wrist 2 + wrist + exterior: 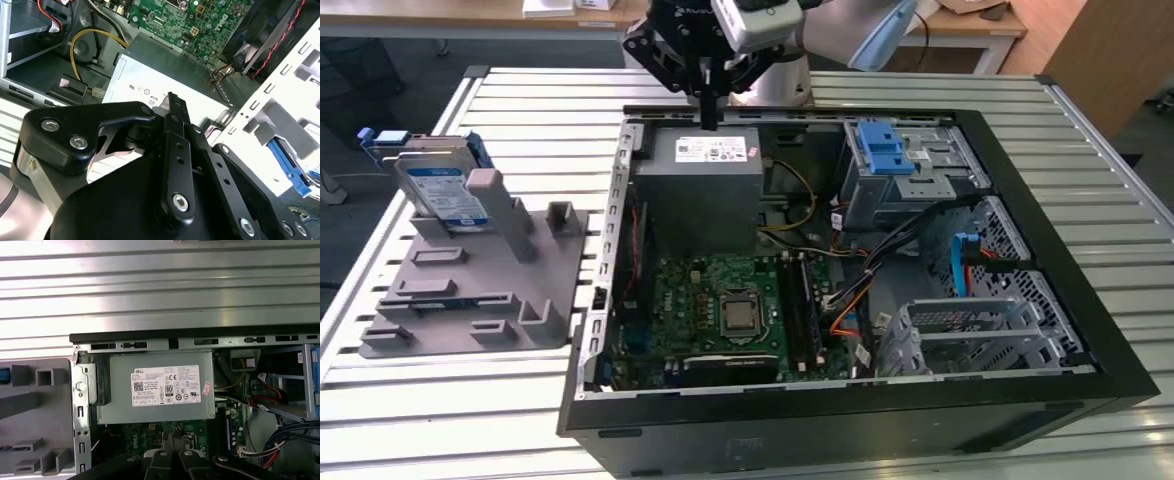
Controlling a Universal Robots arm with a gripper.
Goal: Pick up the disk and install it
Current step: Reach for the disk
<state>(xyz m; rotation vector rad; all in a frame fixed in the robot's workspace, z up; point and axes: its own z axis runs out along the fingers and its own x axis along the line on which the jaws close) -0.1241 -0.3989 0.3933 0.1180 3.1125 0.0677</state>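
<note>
Lying open, the computer case [854,430] houses the power supply [707,185], the disk [440,192] stands well apart in a grey holder [480,290], and the gripper [708,118] above the supply, fingers [174,112] pinched together and empty, risks clipping the case wall if it crosses low.

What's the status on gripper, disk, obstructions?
Gripper shut, empty, above the power supply. Disk standing in grey fixture, exterior view's left. Case side wall between them.
</note>
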